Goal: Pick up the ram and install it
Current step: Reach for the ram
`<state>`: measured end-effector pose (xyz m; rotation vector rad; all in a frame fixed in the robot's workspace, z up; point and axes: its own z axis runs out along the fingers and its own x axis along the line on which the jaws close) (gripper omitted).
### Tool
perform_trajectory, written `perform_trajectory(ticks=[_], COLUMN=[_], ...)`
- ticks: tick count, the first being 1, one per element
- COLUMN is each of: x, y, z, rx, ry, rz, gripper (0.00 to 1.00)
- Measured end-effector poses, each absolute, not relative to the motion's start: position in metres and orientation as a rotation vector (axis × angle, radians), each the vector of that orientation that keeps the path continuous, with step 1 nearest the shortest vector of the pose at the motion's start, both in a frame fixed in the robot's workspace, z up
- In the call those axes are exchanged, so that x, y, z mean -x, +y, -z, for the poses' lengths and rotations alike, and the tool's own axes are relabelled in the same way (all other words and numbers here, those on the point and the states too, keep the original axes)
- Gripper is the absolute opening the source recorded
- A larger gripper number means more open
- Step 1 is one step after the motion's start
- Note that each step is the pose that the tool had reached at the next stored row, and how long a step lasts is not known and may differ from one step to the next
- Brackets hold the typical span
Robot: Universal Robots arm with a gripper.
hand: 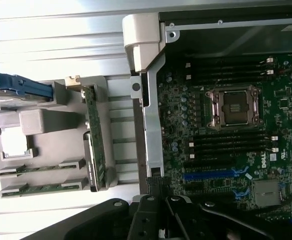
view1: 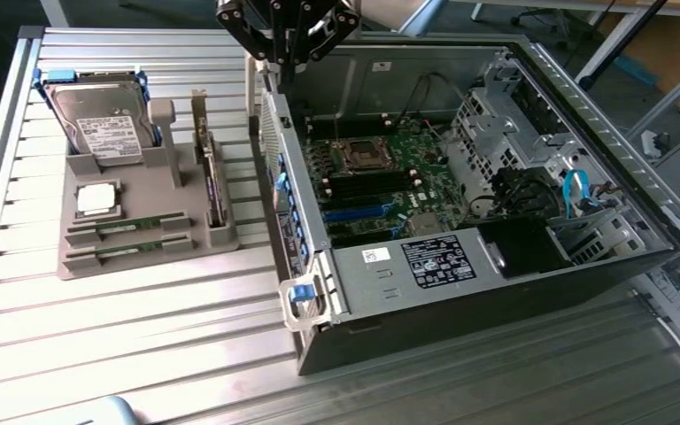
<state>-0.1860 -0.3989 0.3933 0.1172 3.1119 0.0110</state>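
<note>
Presently, pincer (view1: pixel 283 55) pressed together, empty, above the case's (view1: pixel 375 71) wall at the exterior view's twelve o'clock; ram (view1: pixel 127 227) lies slotted in the tray (view1: pixel 157 199) at nine o'clock.

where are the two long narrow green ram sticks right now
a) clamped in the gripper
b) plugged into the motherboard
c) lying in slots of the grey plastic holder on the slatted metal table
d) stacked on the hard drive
c: both long narrow green ram sticks lie in the front slots of the grey plastic holder, outside the open black computer case.
</note>
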Motion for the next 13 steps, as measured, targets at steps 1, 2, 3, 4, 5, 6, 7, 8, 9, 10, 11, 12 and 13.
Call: perform_trajectory(ticks=[1, 2, 3, 4, 5, 6, 7, 8, 9, 10, 11, 12, 13], x=[0.187, 0.188, 0.188, 0.189, 0.190, 0.191, 0.192, 0.193, 0.194, 0.195, 0.195, 0.196, 0.197], y=[-0.399, -0.399, -0.399, -0.399, -0.399, -0.399, -0.399, -0.399, -0.399, -0.399, -0.399, -0.399, -0.399], z=[-0.393, -0.393, -0.393, -0.393, -0.393, -0.393, -0.393, -0.393, -0.393, -0.393, -0.393, -0.393, -0.393], rx=[-0.117, -0.117, -0.117, -0.117, -0.117, -0.117, -0.117, -0.117, -0.117, -0.117, -0.117, -0.117, -0.117], ry=[3.112, 3.112, 3.112, 3.112, 3.112, 3.112, 3.112, 3.112, 3.112, 3.112, 3.112, 3.112, 3.112], rz=[-0.010, -0.010, -0.009, -0.008, -0.008, -0.007, -0.006, -0.006, -0.005, -0.005, -0.004, -0.004, -0.004], gripper=[0.10, 0.10, 0.10, 0.10, 0.10, 0.10, 0.10, 0.10, 0.10, 0.10, 0.10, 0.10, 0.10])
